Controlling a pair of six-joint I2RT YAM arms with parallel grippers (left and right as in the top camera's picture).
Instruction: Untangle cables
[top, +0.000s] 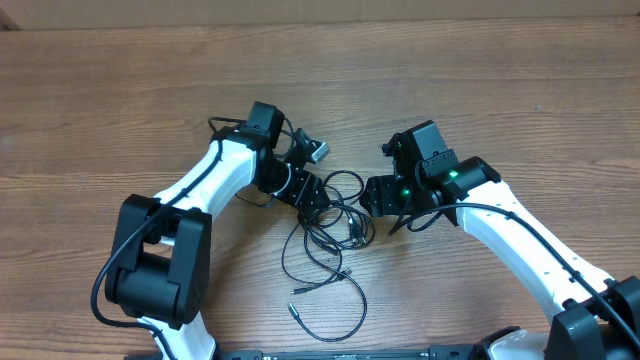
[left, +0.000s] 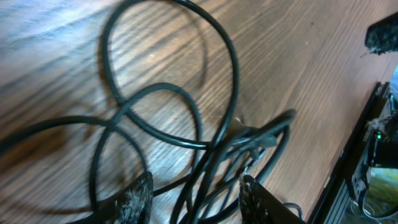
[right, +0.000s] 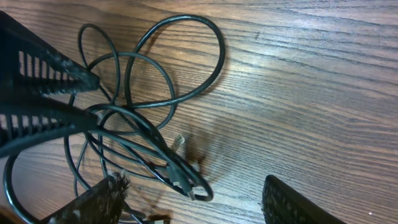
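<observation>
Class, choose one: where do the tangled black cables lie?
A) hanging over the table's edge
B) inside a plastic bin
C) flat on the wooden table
C: the overhead view shows the cables spread loosely on the bare wooden table, well away from its edges.

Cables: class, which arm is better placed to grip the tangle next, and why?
Probably the left. In its wrist view several strands of the cables run between the left gripper's open fingers. The right gripper is open too, but the tangle lies mostly towards one finger.
</observation>
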